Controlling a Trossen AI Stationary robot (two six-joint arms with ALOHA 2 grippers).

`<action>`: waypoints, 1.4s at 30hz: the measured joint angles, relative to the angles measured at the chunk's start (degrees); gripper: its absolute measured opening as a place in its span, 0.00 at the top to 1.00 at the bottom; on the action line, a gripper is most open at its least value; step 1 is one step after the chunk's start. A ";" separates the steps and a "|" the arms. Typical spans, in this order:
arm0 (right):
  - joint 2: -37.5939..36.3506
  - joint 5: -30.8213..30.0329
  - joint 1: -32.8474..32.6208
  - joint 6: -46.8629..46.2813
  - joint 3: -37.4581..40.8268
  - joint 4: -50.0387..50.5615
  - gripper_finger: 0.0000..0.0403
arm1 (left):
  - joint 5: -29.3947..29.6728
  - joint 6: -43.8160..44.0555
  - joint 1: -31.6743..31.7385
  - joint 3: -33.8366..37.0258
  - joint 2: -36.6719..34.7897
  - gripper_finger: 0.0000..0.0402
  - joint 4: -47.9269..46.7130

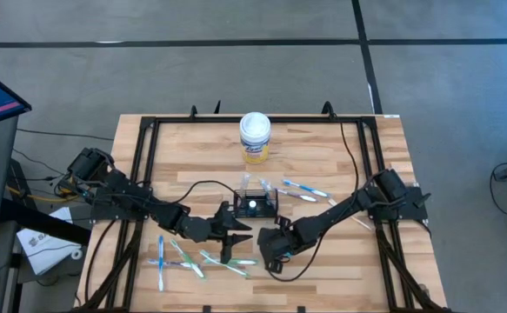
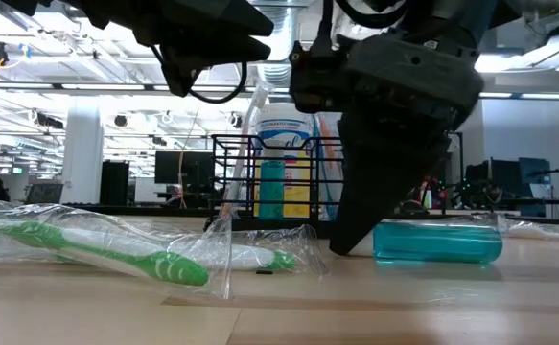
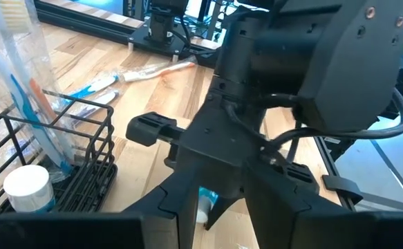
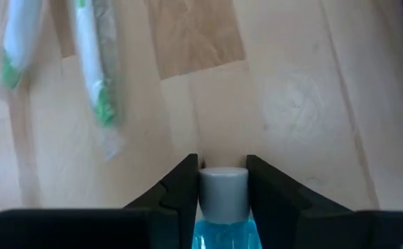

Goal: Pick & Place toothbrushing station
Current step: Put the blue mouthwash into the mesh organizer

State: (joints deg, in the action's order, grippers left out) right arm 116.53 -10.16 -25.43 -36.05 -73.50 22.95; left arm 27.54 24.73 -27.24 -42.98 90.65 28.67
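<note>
- While my right end effector (image 4: 222, 181) sits low over the bench (image 1: 323, 269), its two fingers are part open around a blue bottle (image 4: 223, 214) with a grey cap, lying on its side.
- My left end effector (image 1: 234, 228) hovers just beside it, near the wrapped toothbrushes (image 1: 203, 259); it is part open.
- Black wire caddy (image 1: 257, 203) stands mid-bench between both arms, holding a white-capped bottle (image 3: 28, 190) and wrapped brushes.
- Behind it stands a round canister (image 1: 255, 137) with a white lid and yellow label; its writing is too small to read.
- Bench is pale wood planks in a black frame, on grey floor.
- Across the room: ceiling lights, monitors, white columns.
</note>
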 joint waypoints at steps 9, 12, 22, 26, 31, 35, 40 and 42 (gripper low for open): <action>0.01 -0.04 -0.33 0.60 -0.28 2.17 0.73 | -0.01 0.00 0.00 0.00 0.00 0.74 -0.04; -0.02 -0.12 -0.33 1.51 -0.29 2.13 0.77 | -0.01 0.00 0.00 0.00 0.00 0.74 -0.04; -0.04 -0.19 -0.33 2.96 -0.28 1.64 0.79 | -0.01 0.00 0.00 0.00 0.00 0.74 -0.04; 0.07 -0.21 -0.31 4.48 -1.48 1.25 0.78 | -0.01 0.00 0.00 0.00 0.00 0.74 -0.06; 0.04 -2.82 -0.68 8.22 -4.77 1.07 0.79 | -0.01 0.00 0.00 0.00 0.00 0.74 -0.09; 0.00 -5.38 -1.56 11.42 -6.86 1.40 0.79 | -0.01 0.02 -0.15 0.00 -0.09 0.74 0.16; -1.80 -9.50 -2.64 12.26 -7.35 1.56 0.79 | 0.01 0.00 -0.75 0.02 -0.07 0.74 -0.18; -3.13 -12.68 -3.36 12.26 -7.31 3.37 0.79 | 0.01 0.00 -0.85 0.02 -0.07 0.74 -0.20</action>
State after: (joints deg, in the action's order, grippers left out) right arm 113.40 -22.83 -28.78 -23.79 -80.81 26.32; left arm 27.55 24.73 -28.10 -42.96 90.59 28.47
